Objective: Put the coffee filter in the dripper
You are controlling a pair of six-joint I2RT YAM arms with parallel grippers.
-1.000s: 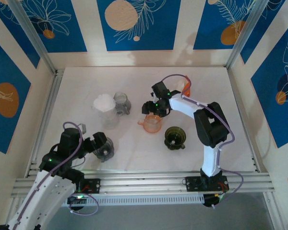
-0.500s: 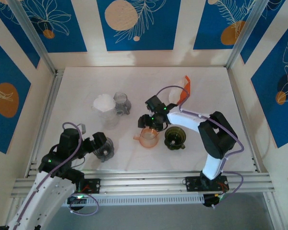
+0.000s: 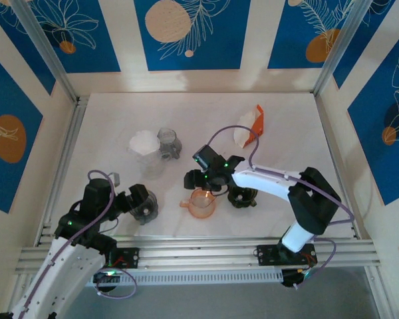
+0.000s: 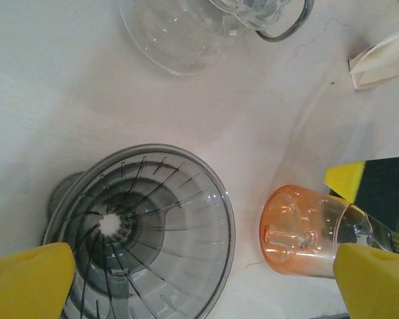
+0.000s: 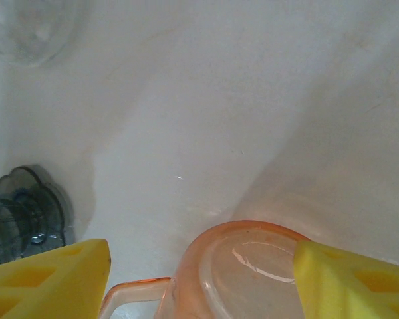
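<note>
Step, as judged: staging the cup. Right end effector (image 5: 203,282) is astride the orange cup (image 5: 243,266), grip unclear. Left end effector (image 4: 199,286) hangs wide open over the grey dripper (image 4: 139,226). Coffee filter (image 3: 245,136) lies on the bench (image 3: 120,113), well beyond the right end effector. Next, likely: move away from the cup, then reach for the filter.

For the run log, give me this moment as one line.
left gripper open over grey dripper | right gripper astride orange cup, grip unclear | filter packet lying apart, untouched

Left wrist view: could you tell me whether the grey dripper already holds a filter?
No, the grey dripper shows bare ribs all the way down to its centre hole.
</note>
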